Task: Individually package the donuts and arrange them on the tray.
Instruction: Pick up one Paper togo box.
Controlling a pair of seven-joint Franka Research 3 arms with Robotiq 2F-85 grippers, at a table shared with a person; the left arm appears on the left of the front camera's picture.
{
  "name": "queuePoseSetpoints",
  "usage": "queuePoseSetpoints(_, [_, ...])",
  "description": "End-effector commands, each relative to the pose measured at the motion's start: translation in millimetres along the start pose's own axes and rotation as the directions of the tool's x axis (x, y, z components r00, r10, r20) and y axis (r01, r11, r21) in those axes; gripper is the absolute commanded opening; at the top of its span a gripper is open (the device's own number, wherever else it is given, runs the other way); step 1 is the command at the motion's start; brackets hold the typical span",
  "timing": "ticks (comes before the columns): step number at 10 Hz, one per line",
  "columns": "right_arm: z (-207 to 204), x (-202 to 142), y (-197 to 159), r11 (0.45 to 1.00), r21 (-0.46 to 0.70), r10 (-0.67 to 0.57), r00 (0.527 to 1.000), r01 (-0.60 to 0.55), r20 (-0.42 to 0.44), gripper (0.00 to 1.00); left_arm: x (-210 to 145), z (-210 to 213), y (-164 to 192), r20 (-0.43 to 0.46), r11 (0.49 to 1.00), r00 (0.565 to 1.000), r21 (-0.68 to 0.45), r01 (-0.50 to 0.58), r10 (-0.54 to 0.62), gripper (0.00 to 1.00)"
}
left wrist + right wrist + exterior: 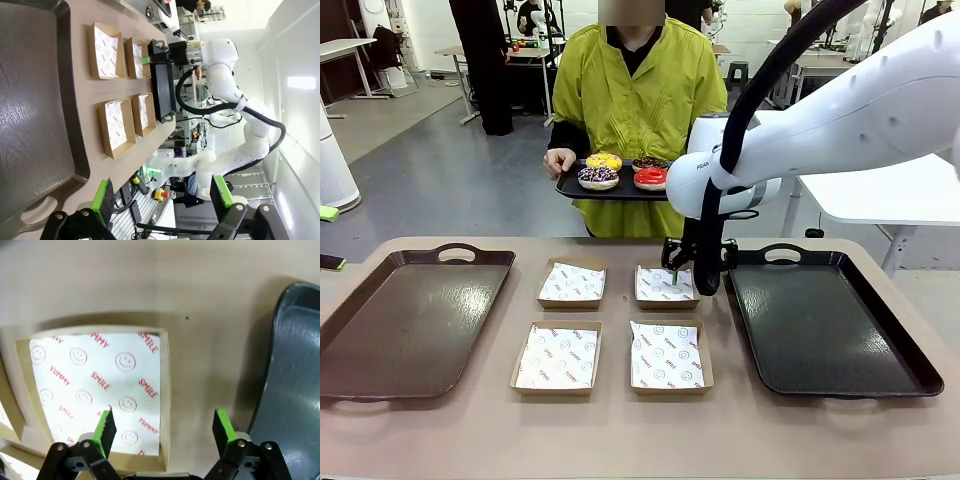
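Nearest in the front view lie the near-left box point(557, 358) and near-right box point(667, 357) on the table point(620, 440), each lined with printed paper. The far-left box point(572, 284) and far-right box point(663, 286) sit behind them. The left tray point(380, 340) and right tray point(840, 340) flank the boxes. The right gripper point(688, 278) points down over the far-right box's right edge. Across the table a person point(640, 90) holds a small tray point(570, 187) carrying a yellow donut point(604, 161), a dark donut point(650, 162), a sprinkled donut point(598, 177) and a red donut point(650, 178), all four well apart from the boxes.

From the left wrist, the left gripper point(162, 197) has its jaws spread wide with nothing between them, near the left tray's handle end. The four boxes lie beyond, and the right gripper stands at the far-right one.

From the right wrist, the right gripper's jaws stand apart, gripping nothing. One finger point(105, 427) hangs over the far-right box's paper and the other over bare table, with the box wall between them. The right tray's rim curves just beside.
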State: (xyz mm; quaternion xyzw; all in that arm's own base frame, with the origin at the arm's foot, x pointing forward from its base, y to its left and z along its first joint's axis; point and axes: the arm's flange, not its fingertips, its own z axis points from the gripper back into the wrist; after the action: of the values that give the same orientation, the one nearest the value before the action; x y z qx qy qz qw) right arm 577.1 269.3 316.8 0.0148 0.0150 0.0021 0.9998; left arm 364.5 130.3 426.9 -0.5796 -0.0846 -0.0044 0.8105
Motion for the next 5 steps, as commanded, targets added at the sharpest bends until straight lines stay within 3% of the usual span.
queuePoseSetpoints(1, [0.1, 12.0, 3.3, 1.000, -0.021, -0.017, 1.000, 0.017, 0.000, 0.41, -0.1, 1.2, -1.2, 0.009, 1.000, 1.000, -0.011, 0.009, -0.009, 1.00])
queuePoseSetpoints(2, [2.4, 11.9, 2.6, 1.000, -0.017, -0.024, 1.000, 0.024, 0.007, 0.41, -0.1, 1.2, -1.2, 0.009, 1.000, 1.000, -0.011, 0.009, -0.009, 1.00])
queuePoseSetpoints(3, [4.9, 11.8, 2.2, 0.999, -0.013, -0.030, 0.999, 0.030, 0.015, 0.00, -0.1, 1.2, -1.2, 0.009, 1.000, 1.000, -0.011, 0.009, -0.009, 1.00])
queuePoseSetpoints(4, [5.6, 11.9, 1.7, 0.999, -0.012, -0.033, 0.999, 0.033, 0.015, 0.35, -0.1, 1.2, -1.2, 0.009, 1.000, 1.000, -0.011, 0.009, -0.009, 1.00])
queuePoseSetpoints(5, [5.0, 12.5, 1.5, 0.999, -0.012, -0.038, 0.999, 0.038, 0.015, 0.00, -0.1, 1.2, -1.2, 0.009, 1.000, 1.000, -0.011, 0.009, -0.009, 1.00])
